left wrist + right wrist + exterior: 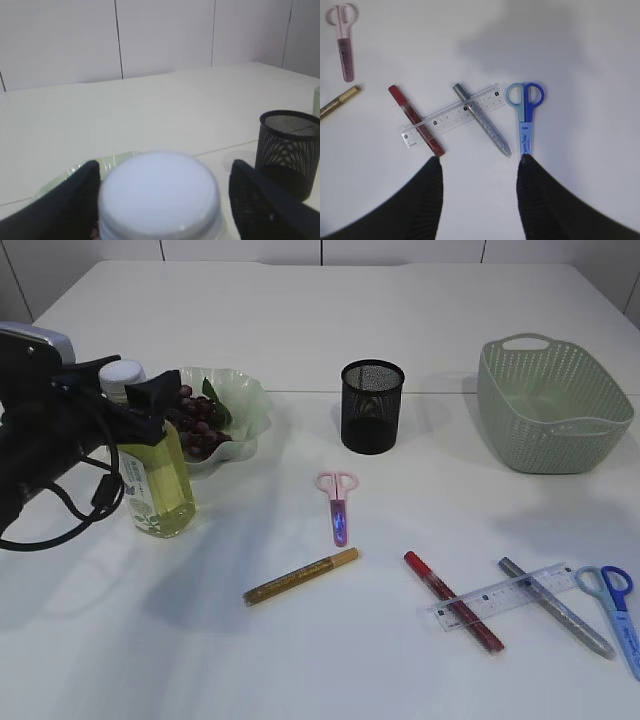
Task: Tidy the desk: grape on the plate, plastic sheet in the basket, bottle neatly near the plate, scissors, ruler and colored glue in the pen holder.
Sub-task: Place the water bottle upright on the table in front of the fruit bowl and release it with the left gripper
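Looking at the exterior view first: your left gripper (150, 405) sits around the bottle (155, 475), which stands upright on the table (300, 330) just in front-left of the plate (245, 405). Grapes (195, 420) are on the plate. Whether the fingers touch the bottle you can't tell from here. Pen holder (372, 406) is upright mid-table, basket (550, 405) at far right. Pink scissors (337, 505) lie in front of the holder, gold glue (302, 576) just below-left of them. Further right, the ruler (500, 594) lies across the red glue (452, 615) and the silver glue (556, 607); blue scissors (618, 612) sit at the right edge. No plastic sheet is visible to you. Right gripper is out of frame here

Left wrist view: bottle cap (160, 192) fills the space between the two dark fingers (75, 205), with a gap showing on each side, so the jaws stand apart and not clamped. Plate rim (75, 172) is behind the cap, pen holder (289, 150) to the right

Right wrist view: right gripper (479, 172) hangs over the table with jaws apart and nothing between them. Right past the fingertips you get the ruler (451, 116) crossing the red glue (415, 119) and silver glue (482, 120). Blue scissors (525, 117) lie just right of those, handles away from the gripper. Pink scissors (343, 40) are top left, gold glue (337, 102) at the left edge
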`<action>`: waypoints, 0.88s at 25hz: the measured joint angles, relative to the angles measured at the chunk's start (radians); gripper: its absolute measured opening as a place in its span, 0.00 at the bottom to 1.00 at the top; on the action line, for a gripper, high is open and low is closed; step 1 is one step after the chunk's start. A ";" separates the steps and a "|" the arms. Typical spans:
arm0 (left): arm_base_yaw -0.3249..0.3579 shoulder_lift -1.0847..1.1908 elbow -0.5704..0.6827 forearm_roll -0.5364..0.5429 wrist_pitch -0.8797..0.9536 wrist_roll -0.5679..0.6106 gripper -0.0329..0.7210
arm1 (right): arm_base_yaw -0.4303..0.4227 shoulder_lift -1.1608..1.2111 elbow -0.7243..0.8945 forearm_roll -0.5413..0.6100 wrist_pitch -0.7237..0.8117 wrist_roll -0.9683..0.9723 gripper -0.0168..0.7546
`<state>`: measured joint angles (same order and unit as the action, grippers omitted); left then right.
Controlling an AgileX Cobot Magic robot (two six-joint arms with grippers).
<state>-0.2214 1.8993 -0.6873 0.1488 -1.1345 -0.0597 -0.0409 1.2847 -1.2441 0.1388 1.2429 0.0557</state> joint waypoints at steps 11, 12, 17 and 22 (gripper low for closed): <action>0.000 -0.184 0.000 -0.016 0.187 0.000 0.82 | 0.000 0.000 0.000 -0.014 0.000 0.000 0.52; 0.000 -0.205 0.000 -0.021 0.205 0.000 0.82 | 0.000 0.000 0.000 -0.018 0.000 0.000 0.52; 0.000 -0.313 0.000 -0.053 0.329 0.000 0.82 | 0.000 0.000 0.000 -0.050 0.000 -0.002 0.52; 0.000 -0.433 0.002 -0.061 0.505 -0.005 0.81 | 0.000 0.000 0.000 -0.059 0.000 0.001 0.52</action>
<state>-0.2214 1.4666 -0.6855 0.0873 -0.6290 -0.0647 -0.0409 1.2847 -1.2441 0.0798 1.2429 0.0564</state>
